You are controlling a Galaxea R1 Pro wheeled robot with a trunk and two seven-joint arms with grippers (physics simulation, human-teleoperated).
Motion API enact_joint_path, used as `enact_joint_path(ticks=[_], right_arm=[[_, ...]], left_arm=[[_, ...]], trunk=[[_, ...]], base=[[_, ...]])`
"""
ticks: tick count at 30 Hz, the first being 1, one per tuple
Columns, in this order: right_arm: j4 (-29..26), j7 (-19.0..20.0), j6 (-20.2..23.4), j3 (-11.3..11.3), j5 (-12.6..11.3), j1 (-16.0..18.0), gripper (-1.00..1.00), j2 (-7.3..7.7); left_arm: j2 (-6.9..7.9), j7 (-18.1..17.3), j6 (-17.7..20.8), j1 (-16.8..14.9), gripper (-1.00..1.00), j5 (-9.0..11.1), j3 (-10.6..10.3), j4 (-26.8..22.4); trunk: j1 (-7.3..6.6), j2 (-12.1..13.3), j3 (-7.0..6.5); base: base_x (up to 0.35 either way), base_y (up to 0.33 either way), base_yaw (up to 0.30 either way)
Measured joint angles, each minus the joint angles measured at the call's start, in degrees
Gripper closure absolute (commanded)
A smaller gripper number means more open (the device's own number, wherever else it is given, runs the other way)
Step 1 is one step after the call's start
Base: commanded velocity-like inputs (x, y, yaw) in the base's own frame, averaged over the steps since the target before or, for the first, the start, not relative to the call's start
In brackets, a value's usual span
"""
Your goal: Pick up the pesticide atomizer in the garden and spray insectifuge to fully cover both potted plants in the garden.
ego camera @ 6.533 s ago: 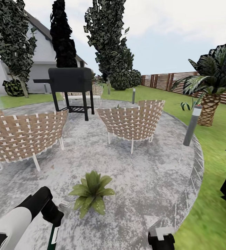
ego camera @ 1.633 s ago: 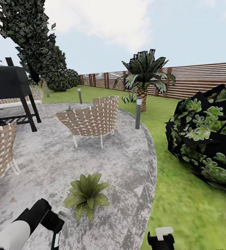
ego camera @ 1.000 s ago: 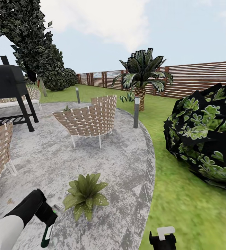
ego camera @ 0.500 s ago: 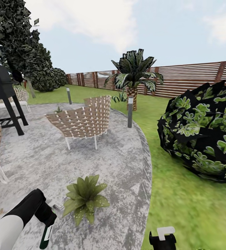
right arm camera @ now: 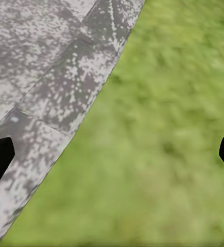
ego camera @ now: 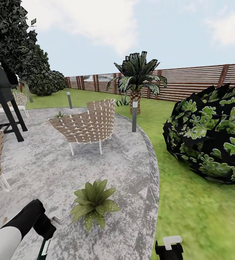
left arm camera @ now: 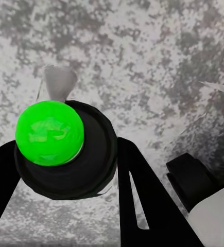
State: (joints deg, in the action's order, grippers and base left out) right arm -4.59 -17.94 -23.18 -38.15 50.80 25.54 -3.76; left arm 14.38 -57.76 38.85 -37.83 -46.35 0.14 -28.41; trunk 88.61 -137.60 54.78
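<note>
Head view: round stone patio (ego camera: 132, 159), curved edge running down the right side, open lawn (ego camera: 204, 216) beyond it. Big dark bush (ego camera: 209, 135) on the grass to the right, woven chair (ego camera: 85, 124) and bollard light (ego camera: 134, 115) further back, grill (ego camera: 0, 97) at far left. Potted plant (ego camera: 93, 203) sits on the patio near its edge, free paving around it. Left gripper (ego camera: 45, 236) just beside the plant, pesticide atomizer (ego camera: 43, 249) hanging under it. Left wrist view: fingers (left arm camera: 142, 206) clamped either side of the atomizer's black body, green cap up, grey nozzle over paving. Right wrist view: right gripper (right arm camera: 112, 154) fingertips spread wide apart, nothing between them, over the patio edge and grass.
</note>
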Motion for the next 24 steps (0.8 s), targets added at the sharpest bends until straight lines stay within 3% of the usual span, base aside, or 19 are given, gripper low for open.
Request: enact_joint_path(ticks=[5,12,19,24], right_arm=[[0.0,0.1,0.0,0.1,0.1,0.0,-1.0,0.08],[0.0,0.0,0.0,0.0,0.0,0.0,-1.0,0.02],[-0.1,0.0,0.0,0.0,0.0,0.0,-1.0,0.0],[-0.1,0.0,0.0,0.0,0.0,0.0,-1.0,0.0]], left_arm=[[-0.3,0.1,0.2,0.2,1.0,0.0,0.2,-0.9],[-0.29,0.1,0.4,-0.1,1.0,0.0,0.3,-0.9],[-0.4,0.2,0.3,0.4,1.0,0.0,0.2,-0.6],[-0.97,4.4,0.0,0.5,1.0,1.0,0.3,0.1]], trunk=[[0.0,0.0,0.0],[0.0,0.0,0.0],[0.0,0.0,-0.1],[0.0,0.0,-0.11]], base=[[0.029,0.036,0.0],[0.083,0.291,-0.002],[0.001,0.211,-0.155],[0.0,0.006,-0.01]])
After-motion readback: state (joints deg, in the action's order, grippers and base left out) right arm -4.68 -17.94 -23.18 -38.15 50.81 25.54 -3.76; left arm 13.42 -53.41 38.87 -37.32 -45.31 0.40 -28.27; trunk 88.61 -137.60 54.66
